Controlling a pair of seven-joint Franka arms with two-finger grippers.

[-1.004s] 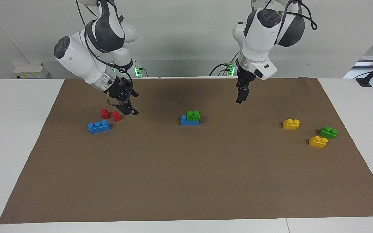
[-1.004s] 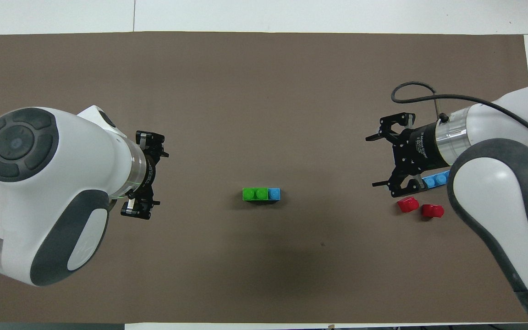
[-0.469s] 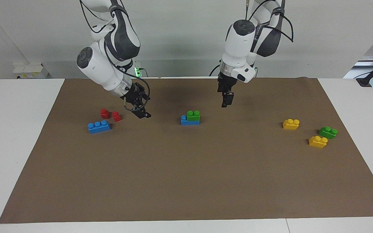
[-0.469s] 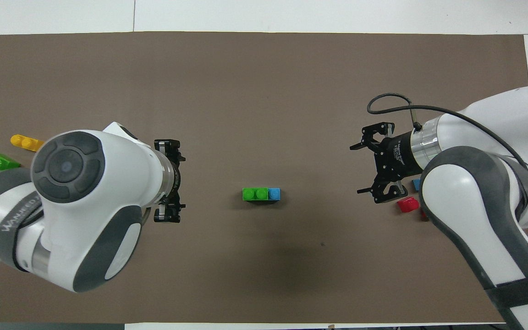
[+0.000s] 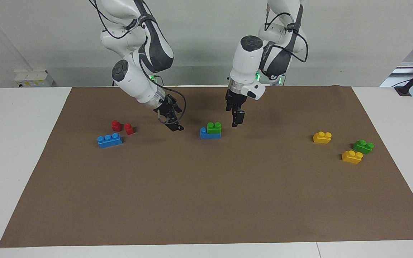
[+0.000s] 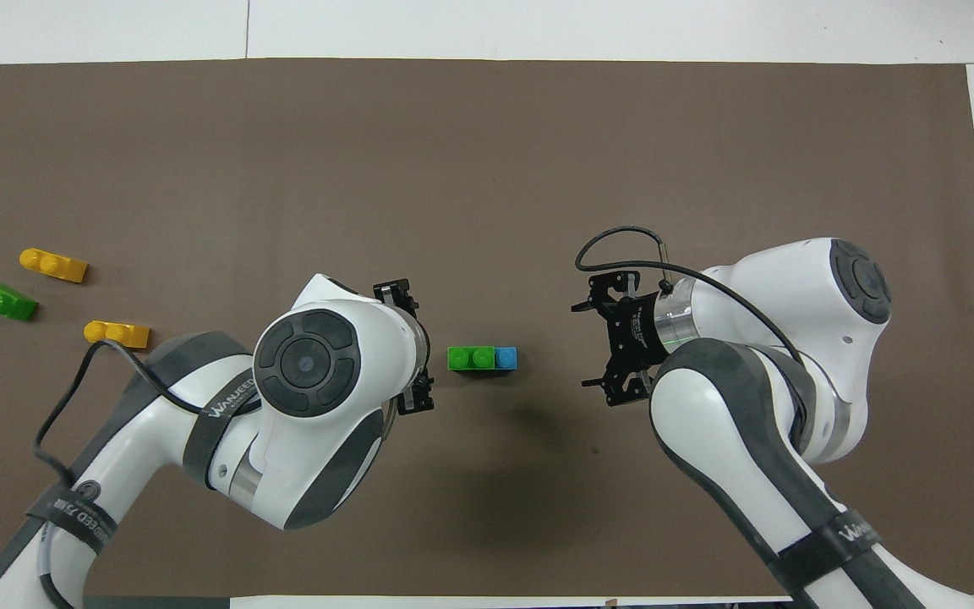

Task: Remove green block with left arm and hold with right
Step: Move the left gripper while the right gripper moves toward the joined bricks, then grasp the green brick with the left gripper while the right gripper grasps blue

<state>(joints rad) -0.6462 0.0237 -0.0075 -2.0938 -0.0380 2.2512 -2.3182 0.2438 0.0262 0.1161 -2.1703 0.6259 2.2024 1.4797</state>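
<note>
Centrally in both frames, the green block [image 5: 214, 128] sits pressed onto a blue brick [image 5: 204, 133]. The left gripper [image 5: 238, 118] and right gripper [image 5: 172, 121] flank it, jaws wide, nothing held. The blue brick should be pinned before the green is pulled straight up.

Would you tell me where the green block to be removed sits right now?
The green block sits on a blue brick mid-mat, between the open left gripper and open right gripper.
</note>
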